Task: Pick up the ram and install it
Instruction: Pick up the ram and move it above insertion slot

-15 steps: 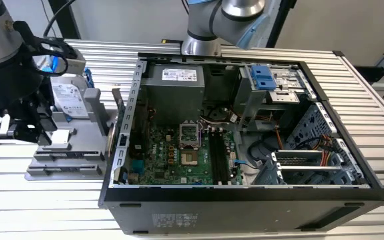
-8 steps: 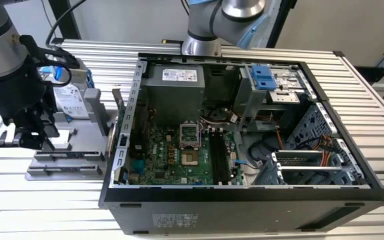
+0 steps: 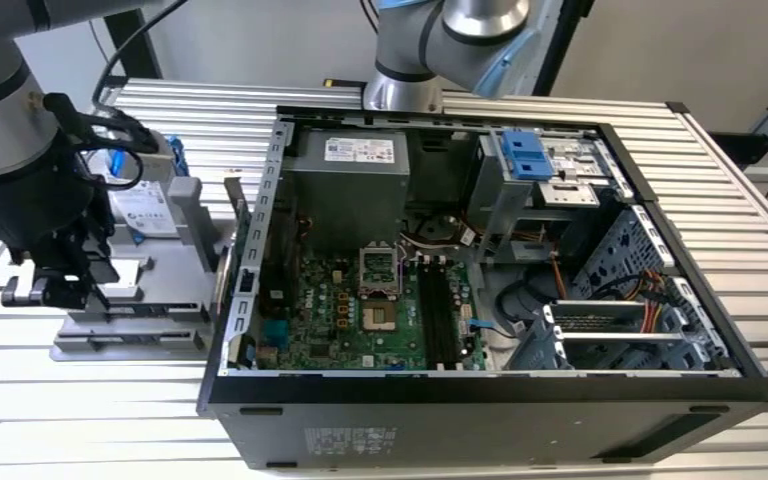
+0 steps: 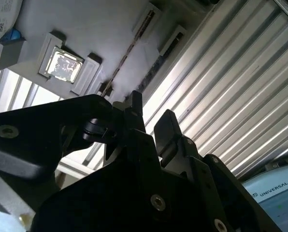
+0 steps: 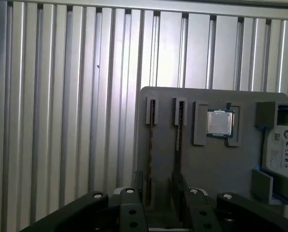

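While the gripper (image 5: 157,187) hangs over the grey fixture (image 5: 216,174) beside the computer case (image 3: 491,400), its fingers stand apart with nothing between them. The ram (image 5: 179,145) appears to stand on edge in the fixture slot nearer the processor (image 5: 220,122), though the light there is poor. Treat it as light, stiff and fragile. Grip the two flat faces near mid-length, clear of the contact edge.
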Controlling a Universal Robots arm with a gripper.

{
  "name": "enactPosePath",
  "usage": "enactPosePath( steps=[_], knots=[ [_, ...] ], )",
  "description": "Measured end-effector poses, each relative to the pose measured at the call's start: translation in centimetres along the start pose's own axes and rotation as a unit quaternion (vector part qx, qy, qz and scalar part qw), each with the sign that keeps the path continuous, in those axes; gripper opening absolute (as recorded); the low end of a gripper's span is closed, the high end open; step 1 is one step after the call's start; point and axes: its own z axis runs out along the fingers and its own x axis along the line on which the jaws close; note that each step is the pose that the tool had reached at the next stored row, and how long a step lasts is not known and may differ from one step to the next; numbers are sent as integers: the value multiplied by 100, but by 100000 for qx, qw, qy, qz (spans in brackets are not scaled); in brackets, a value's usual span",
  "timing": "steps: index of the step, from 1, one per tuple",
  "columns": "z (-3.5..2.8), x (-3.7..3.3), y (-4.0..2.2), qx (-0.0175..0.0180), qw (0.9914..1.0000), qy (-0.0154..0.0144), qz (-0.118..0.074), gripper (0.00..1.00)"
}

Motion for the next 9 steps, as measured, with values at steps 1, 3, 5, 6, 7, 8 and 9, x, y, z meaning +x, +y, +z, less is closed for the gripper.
enactPosePath(
  steps=[1,3,5,6,7,8,9],
  knots=[
    [18,0,0,1,100000,4,8,100],
    [54,1,-1,0,100000,11,5,100],
    [92,1,-1,9,100000,3,9,100],
    [110,1,0,4,100000,5,13,100],
    [128,1,1,3,100000,7,15,100],
    [146,0,3,0,100000,12,25,100],
    [164,0,8,1,100000,15,57,100]
  ],
)
